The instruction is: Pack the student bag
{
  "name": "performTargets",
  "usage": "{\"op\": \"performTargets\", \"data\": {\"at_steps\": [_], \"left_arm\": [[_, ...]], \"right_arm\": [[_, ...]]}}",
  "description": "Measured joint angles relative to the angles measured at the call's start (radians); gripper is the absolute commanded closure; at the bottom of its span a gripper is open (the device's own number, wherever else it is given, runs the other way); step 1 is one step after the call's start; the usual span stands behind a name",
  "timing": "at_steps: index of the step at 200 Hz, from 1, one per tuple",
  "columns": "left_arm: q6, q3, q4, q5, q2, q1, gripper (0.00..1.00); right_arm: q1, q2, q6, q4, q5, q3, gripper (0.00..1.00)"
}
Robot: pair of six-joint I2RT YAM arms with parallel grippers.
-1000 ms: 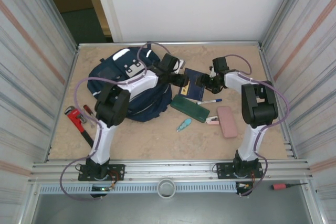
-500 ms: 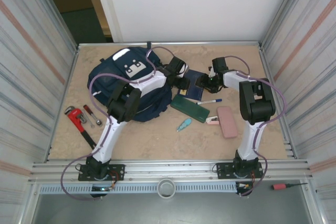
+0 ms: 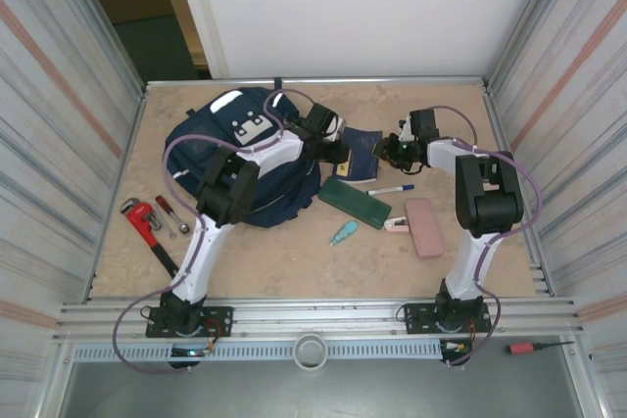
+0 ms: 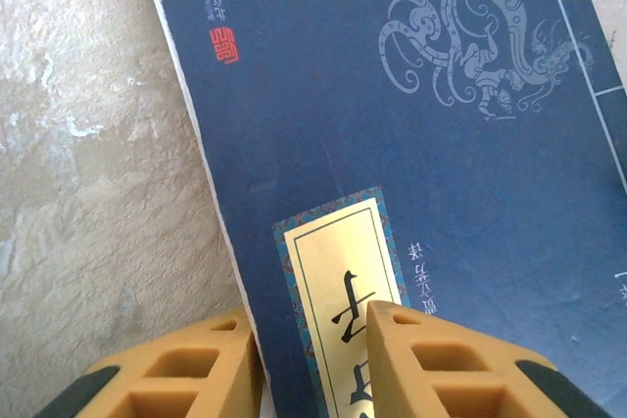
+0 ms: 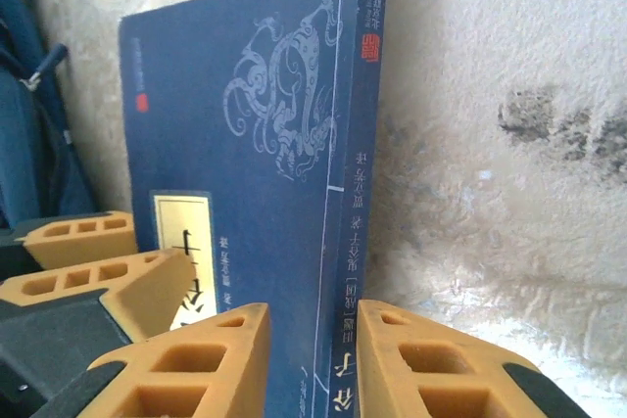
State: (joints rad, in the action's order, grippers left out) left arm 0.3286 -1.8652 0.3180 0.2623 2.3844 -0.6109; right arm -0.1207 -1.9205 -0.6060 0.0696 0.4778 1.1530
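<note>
The student bag (image 3: 230, 159), a big navy backpack, lies at the table's back left, and its edge (image 5: 20, 144) shows in the right wrist view. Just right of it a navy booklet (image 3: 362, 156) with a yellow label (image 4: 343, 271) lies between both grippers. My left gripper (image 3: 337, 151) straddles the booklet's long open edge (image 4: 313, 340): one finger is on the table side, the other over the label. My right gripper (image 3: 394, 152) straddles the spine (image 5: 313, 340), with one finger over the cover and one against the spine. A gap still shows in both pairs of jaws.
In front of the booklet lie a dark green pencil case (image 3: 355, 203), a pen (image 3: 390, 189), a pink case (image 3: 424, 227) and a small teal item (image 3: 343, 234). A red wrench (image 3: 142, 222) and a screwdriver (image 3: 171, 214) lie front left. Corrugated walls close in both sides.
Both pairs of jaws have narrowed around the booklet's two edges. The right gripper shifted slightly right, and the booklet has turned a little.
</note>
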Motion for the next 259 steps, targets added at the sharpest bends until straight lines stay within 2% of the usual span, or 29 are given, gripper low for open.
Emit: {"op": "performTargets", "data": {"at_steps": [67,134,194,236,259], "left_arm": [[0.031,0.038,-0.051,0.034,-0.01,0.01,0.69],[0.053,0.062,-0.088,0.057,-0.017,0.016,0.68],[0.065,0.087,-0.124,0.066,-0.024,0.016,0.68],[0.07,0.105,-0.15,0.076,-0.029,0.016,0.68],[0.07,0.112,-0.161,0.082,-0.031,0.016,0.68]], "right_arm": [[0.011,0.005,-0.007,-0.158,0.051,-0.066,0.7],[-0.023,0.005,-0.005,-0.324,0.034,-0.067,0.65],[-0.074,0.005,-0.042,-0.381,-0.088,-0.066,0.61],[-0.109,-0.019,-0.103,-0.338,-0.224,-0.006,0.58],[-0.114,-0.034,-0.134,-0.33,-0.256,0.006,0.58]]}}
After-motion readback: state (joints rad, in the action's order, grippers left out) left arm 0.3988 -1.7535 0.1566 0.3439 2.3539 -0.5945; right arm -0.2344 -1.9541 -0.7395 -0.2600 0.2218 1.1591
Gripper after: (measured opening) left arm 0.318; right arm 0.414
